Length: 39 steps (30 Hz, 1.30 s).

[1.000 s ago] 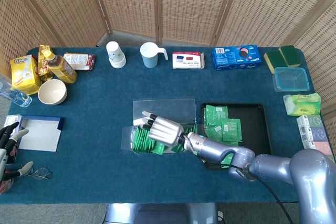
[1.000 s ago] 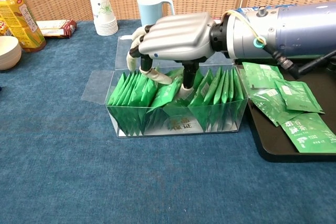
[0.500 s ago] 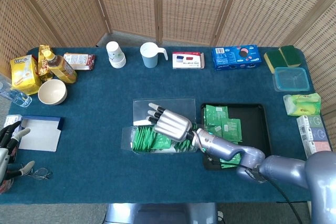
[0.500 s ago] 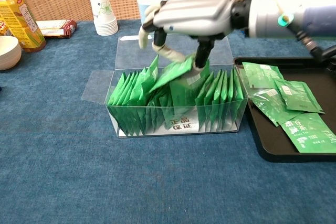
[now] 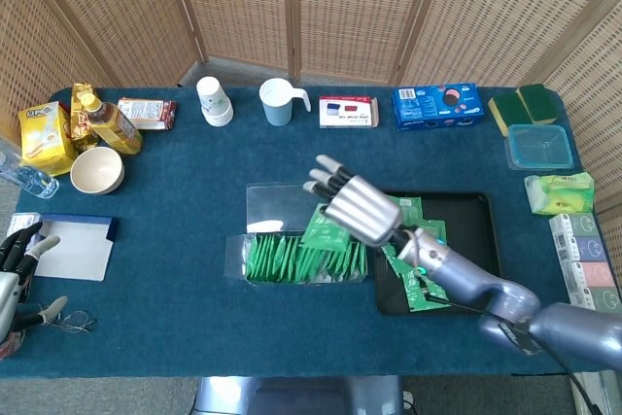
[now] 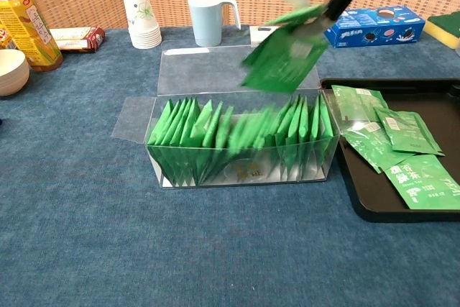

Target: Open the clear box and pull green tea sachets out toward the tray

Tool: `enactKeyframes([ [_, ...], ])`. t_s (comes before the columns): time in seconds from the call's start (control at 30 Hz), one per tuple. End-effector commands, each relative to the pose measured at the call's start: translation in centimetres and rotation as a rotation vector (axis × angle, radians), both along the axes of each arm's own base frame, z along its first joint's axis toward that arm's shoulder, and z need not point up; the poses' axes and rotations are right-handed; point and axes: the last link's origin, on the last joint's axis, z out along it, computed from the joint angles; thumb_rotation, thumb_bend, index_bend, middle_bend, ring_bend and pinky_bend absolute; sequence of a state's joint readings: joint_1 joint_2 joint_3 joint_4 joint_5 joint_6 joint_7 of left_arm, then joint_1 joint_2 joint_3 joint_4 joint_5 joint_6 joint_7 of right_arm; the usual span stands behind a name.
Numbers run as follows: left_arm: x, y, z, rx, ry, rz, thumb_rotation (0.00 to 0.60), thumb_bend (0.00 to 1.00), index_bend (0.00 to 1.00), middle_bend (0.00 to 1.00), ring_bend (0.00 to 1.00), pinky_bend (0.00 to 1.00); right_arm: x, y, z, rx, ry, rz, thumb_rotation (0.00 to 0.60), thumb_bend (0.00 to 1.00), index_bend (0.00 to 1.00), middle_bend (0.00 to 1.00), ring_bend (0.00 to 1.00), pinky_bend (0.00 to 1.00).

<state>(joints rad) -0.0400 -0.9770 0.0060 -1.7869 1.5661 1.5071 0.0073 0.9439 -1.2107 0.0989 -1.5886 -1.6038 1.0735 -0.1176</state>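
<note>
The right hand (image 5: 357,209) pinches a sachet (image 6: 282,55) above the open box (image 6: 241,150), beside the tray (image 6: 363,199); the chest view crops its palm. The left hand (image 5: 14,261), partly cropped, seems empty.

One clear box (image 6: 241,170), packed with a row of green sachets too tightly overlapped to count. One sachet (image 6: 282,55) in the air above it. One black tray (image 5: 483,240) with several sachets (image 6: 392,150), overlapping, exact count unclear. One stack of paper cups (image 5: 213,101), one blue mug (image 5: 278,102), one bowl (image 5: 96,170), two sponges (image 5: 523,105), one blue cookie box (image 5: 437,106), one lidded container (image 5: 537,146).
</note>
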Motion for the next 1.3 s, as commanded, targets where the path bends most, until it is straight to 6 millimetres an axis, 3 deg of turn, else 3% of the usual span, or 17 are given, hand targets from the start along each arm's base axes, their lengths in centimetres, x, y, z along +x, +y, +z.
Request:
enactKeyframes([
  [0.03, 0.2, 0.1, -0.1, -0.003, -0.001, -0.005, 0.598, 0.16, 0.16, 0.05, 0.06, 0.33, -1.4, 0.3, 2.4, -0.054, -0.048, -0.05, 0.6, 0.25, 0.74, 0.27, 0.17, 0.04],
  [0.2, 0.4, 0.2, -0.2, -0.005, 0.001, -0.012, 0.599, 0.16, 0.16, 0.05, 0.06, 0.33, -3.2, 0.5, 4.3, -0.104, -0.073, -0.1, 0.6, 0.26, 0.74, 0.27, 0.17, 0.04],
  [0.43, 0.8, 0.4, -0.2, -0.007, 0.004, -0.021, 0.598, 0.16, 0.16, 0.05, 0.06, 0.33, -7.2, 1.5, 7.1, -0.176, -0.091, -0.2, 0.6, 0.26, 0.74, 0.27, 0.17, 0.04],
  [0.93, 1.4, 0.5, -0.5, -0.019, 0.009, -0.031, 0.598, 0.16, 0.16, 0.05, 0.06, 0.33, -11.9, 3.0, 7.8, -0.194, -0.031, -0.329, 0.6, 0.26, 0.71, 0.27, 0.17, 0.04],
  [1.2, 1.6, 0.3, -0.5, -0.02, 0.01, -0.033, 0.599, 0.16, 0.16, 0.05, 0.06, 0.33, -14.2, 3.3, 6.7, -0.173, 0.061, -0.419, 0.6, 0.26, 0.53, 0.19, 0.12, 0.04],
  [1.3, 1.5, 0.1, -0.3, -0.014, 0.012, -0.029, 0.597, 0.16, 0.16, 0.05, 0.06, 0.33, -14.5, 3.1, 6.6, -0.169, 0.095, -0.45, 0.6, 0.26, 0.35, 0.11, 0.06, 0.01],
])
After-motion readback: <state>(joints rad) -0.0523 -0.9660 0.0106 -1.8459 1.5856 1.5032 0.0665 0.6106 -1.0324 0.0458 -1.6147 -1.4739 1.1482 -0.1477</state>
